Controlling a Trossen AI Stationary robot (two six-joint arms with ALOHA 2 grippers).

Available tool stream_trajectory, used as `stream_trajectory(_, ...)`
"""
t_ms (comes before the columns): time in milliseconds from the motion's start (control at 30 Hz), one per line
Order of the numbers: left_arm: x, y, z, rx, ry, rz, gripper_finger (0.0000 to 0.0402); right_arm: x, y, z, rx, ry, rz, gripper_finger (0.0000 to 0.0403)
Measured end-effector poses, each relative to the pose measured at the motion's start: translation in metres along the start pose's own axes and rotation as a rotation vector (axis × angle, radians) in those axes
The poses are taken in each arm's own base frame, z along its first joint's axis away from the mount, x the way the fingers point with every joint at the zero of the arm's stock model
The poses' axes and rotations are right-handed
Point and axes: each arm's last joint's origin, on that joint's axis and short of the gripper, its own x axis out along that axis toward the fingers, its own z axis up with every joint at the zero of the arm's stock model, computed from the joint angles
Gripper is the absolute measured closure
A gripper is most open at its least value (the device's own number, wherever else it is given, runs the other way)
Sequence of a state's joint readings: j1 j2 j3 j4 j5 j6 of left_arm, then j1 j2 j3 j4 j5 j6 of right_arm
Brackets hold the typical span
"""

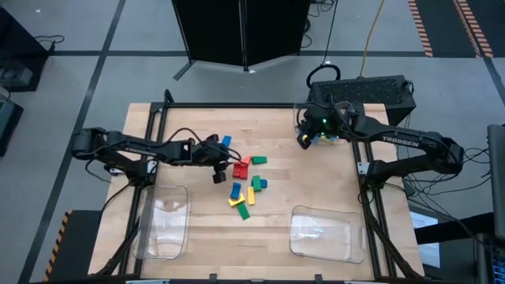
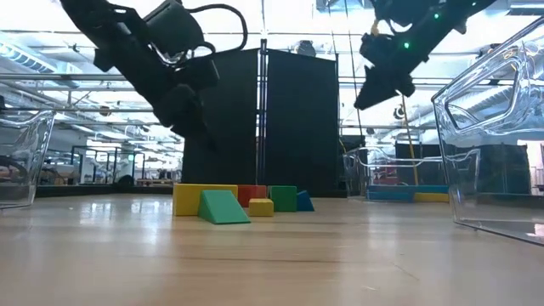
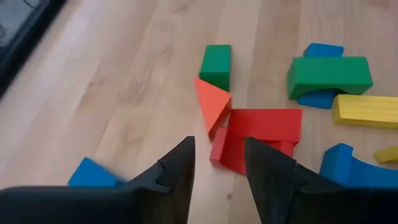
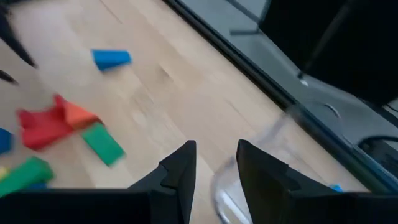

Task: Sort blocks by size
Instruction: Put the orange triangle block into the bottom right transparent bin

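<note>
The blocks (image 1: 246, 183) lie in a loose pile mid-table: red, green, blue, yellow and orange pieces flat on the wood. In the left wrist view a red block (image 3: 261, 134), an orange wedge (image 3: 212, 102) and a green block (image 3: 216, 64) lie just ahead. My left gripper (image 1: 218, 175) hovers at the pile's left side, open, nothing between its fingers (image 3: 219, 180). A lone blue block (image 1: 226, 142) lies beyond it. My right gripper (image 1: 304, 140) hangs raised near the far right, open and empty (image 4: 214, 171), beside a small clear tray (image 1: 327, 136).
Two clear trays stand near the front edge, one at the left (image 1: 162, 225) and one at the right (image 1: 322, 233). The small far-right tray holds blue and yellow blocks (image 2: 408, 194). A black box (image 1: 371, 93) sits beyond the table's far right corner.
</note>
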State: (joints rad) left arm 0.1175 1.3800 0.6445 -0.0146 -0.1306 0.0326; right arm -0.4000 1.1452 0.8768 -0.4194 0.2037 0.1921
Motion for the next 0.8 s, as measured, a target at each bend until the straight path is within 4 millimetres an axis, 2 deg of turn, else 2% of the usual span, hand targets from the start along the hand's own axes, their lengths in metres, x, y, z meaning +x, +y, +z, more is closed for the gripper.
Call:
stream_trajectory(67, 0.005, -0.001, 0.000, 0.011, 0.004, -0.015, 0.0238, 0.000, 0.008, 0.003, 0.003, -0.041, 0.028, 0.0293)
stream_trajectory(300, 0.032, -0.005, 0.002, 0.083, 0.014, -0.023, 0.0125, -0.002, 0.028, 0.008, -0.025, -0.127, 0.107, 0.0293)
stream_trajectory(400, 0.043, -0.006, 0.006, 0.076, -0.025, -0.021, 0.0095, -0.004, 0.034, 0.008, -0.025, -0.141, 0.123, 0.0293)
stream_trajectory(600, 0.061, -0.001, 0.013, 0.036, -0.018, -0.012, 0.0079, -0.004, 0.043, 0.005, -0.043, -0.147, 0.110, 0.0293)
stream_trajectory(800, 0.082, 0.006, 0.003, 0.016, 0.049, -0.035, 0.0079, -0.006, 0.049, 0.004, -0.064, -0.156, 0.104, 0.0293)
